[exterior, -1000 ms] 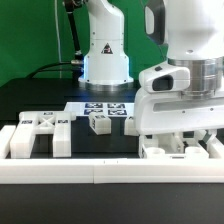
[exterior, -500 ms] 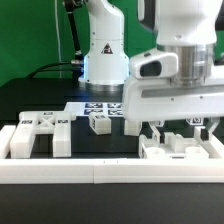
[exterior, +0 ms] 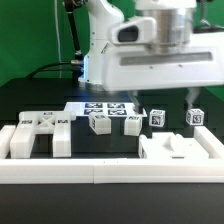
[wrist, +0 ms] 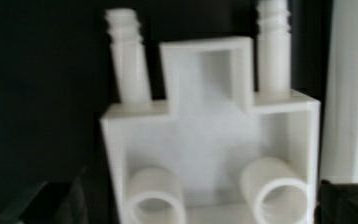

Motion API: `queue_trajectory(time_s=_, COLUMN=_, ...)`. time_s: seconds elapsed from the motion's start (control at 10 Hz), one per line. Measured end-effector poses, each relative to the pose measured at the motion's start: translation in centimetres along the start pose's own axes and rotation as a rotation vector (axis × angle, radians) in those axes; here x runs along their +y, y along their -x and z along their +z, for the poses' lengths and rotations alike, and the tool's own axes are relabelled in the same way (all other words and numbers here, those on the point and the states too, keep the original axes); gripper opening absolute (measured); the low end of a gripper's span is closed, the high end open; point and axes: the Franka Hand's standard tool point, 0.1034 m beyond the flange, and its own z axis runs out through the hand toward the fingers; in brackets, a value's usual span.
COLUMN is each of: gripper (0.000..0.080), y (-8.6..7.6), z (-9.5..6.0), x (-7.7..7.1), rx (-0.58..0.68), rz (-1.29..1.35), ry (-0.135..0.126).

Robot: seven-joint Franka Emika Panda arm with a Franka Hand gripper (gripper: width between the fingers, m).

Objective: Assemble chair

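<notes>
- Here: black table point(exterior: 40, 100) beneath a green backdrop point(exterior: 30, 40), fenced in front by a white rail point(exterior: 100, 177).
- Only from the wrist: chair slab point(wrist: 202, 130) close up, two pegs, square notch.
- Only from the exterior view: leg blocks point(exterior: 35, 135), toward that view's left of the slab, and small cubes, farther back.
- Versus a second ago: gripper point(exterior: 166, 100) higher above the slab, jaws wide, holding nothing.

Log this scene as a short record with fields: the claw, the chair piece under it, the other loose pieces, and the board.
claw: claw open, raised, holding nothing
piece below claw: pegged chair piece, lying flat against the front rail, at the exterior view's right
piece details: two pegs at one end, two round sockets at the other
other large piece: chunky chair piece, at the exterior view's left, also by the rail
small parts: four tagged cubes, standing loose in a row on the black table
marker board: marker board, flat behind the cubes
</notes>
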Motion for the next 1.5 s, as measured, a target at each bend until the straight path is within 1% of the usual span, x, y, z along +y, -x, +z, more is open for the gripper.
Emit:
queue_trajectory(time_s=0.3, gripper=0.0649, y=2.7, z=0.9, x=4.1, rx=-0.017, rz=0.017, ry=0.025)
queue_trajectory(time_s=0.4, gripper=0.0649, y=3.3, z=1.3, x=5.0, rx=-0.010, rz=-0.016, ry=0.019)
queue_trajectory(time_s=0.5, gripper=0.0649, y=3.2, z=1.2, x=4.7, rx=-0.010, rz=-0.006, ry=0.018)
queue_trajectory(time_s=0.7, gripper=0.0649, y=3.2, z=1.3, x=4.6, rx=-0.005, rz=0.002, ry=0.019)
queue_trajectory(time_s=0.8, gripper=0.0649, y=3.6, z=1.7, x=4.6, rx=-0.001, rz=0.032, ry=0.020)
queue_trajectory(time_s=1.1, gripper=0.0649, y=6.1, z=2.9, x=3.4, rx=-0.040, rz=0.080, ry=0.022)
queue_trajectory(time_s=1.2, gripper=0.0649, y=6.5, z=3.1, x=3.2, rx=-0.047, rz=0.084, ry=0.017)
queue_trajectory(time_s=1.5, gripper=0.0649, y=6.6, z=3.2, x=3.1, rx=-0.083, rz=0.079, ry=0.016)
